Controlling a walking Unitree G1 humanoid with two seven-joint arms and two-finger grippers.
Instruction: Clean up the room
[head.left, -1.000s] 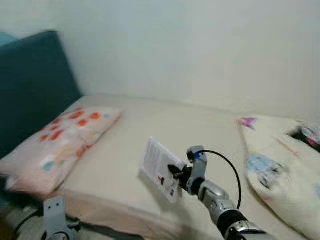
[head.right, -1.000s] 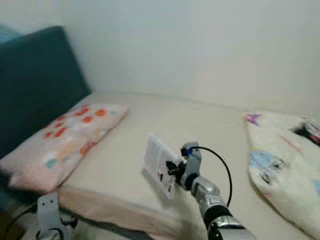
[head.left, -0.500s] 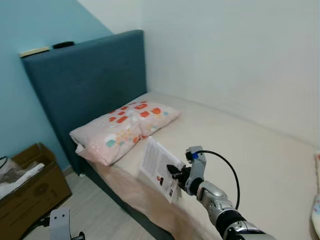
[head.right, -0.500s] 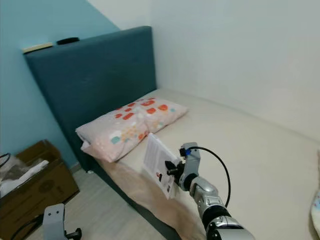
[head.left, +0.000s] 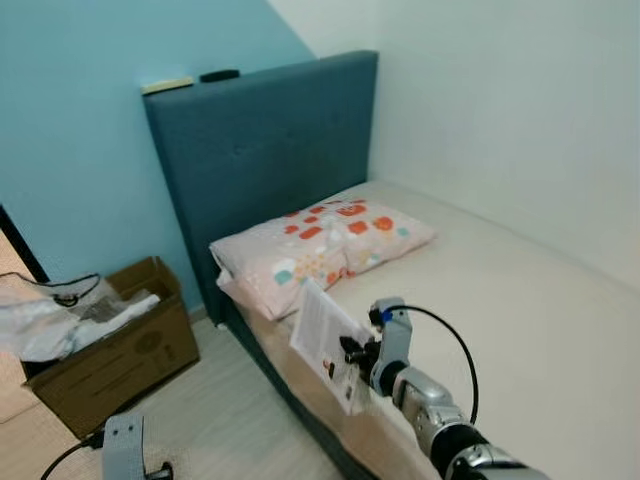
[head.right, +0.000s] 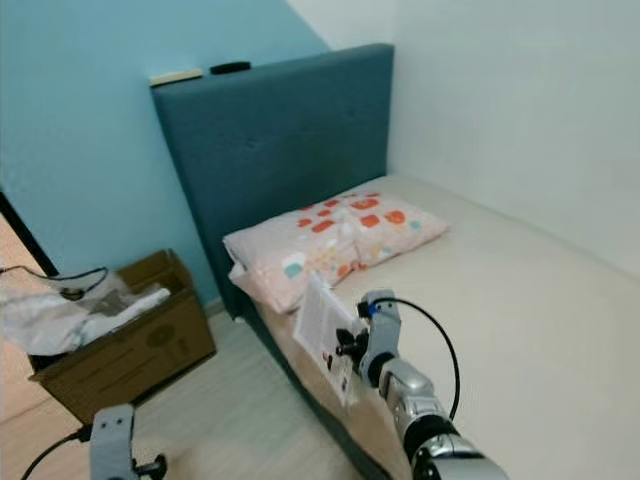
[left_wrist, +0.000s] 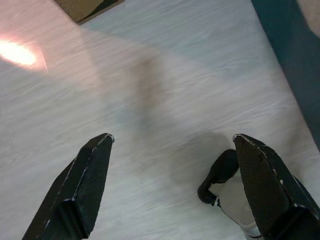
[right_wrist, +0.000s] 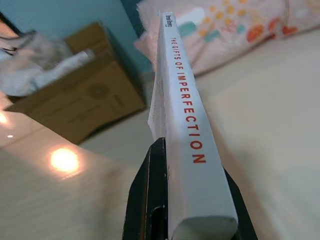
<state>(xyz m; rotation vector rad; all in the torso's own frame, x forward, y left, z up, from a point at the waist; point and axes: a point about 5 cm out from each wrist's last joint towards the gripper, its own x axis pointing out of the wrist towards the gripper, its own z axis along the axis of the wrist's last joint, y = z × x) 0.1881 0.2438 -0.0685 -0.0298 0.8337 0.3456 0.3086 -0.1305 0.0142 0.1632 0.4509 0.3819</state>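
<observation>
The right gripper (head.left: 352, 352) is closed on a thin white paperback book (head.left: 326, 342), its two black fingers (right_wrist: 150, 210) pinching the covers near the spine, where red lettering reads "THE GIFTS OF IMPERFECTION". The book is held up in the air, tilted, over the near edge of a bed with a cream sheet (head.left: 520, 310), with the silver right arm (head.left: 430, 415) and its looping black cable reaching out from the lower right. On the bed, near its head, lies a pale pink pillow with orange and teal spots (head.left: 325, 245), resting against a dark teal upholstered headboard (head.left: 260, 150). A flat pale item and a small dark one lie on top of the headboard, too small to identify. Behind stands a light blue wall (head.left: 90, 140), meeting a white wall on the right. On the pale wood floor (left_wrist: 165, 90) beside the bed sits an open brown cardboard box (head.left: 115, 350) stuffed with crumpled clear plastic and a black cord. The left gripper (left_wrist: 170, 190) hangs low over the floor with its black fingers spread wide apart, holding nothing.
</observation>
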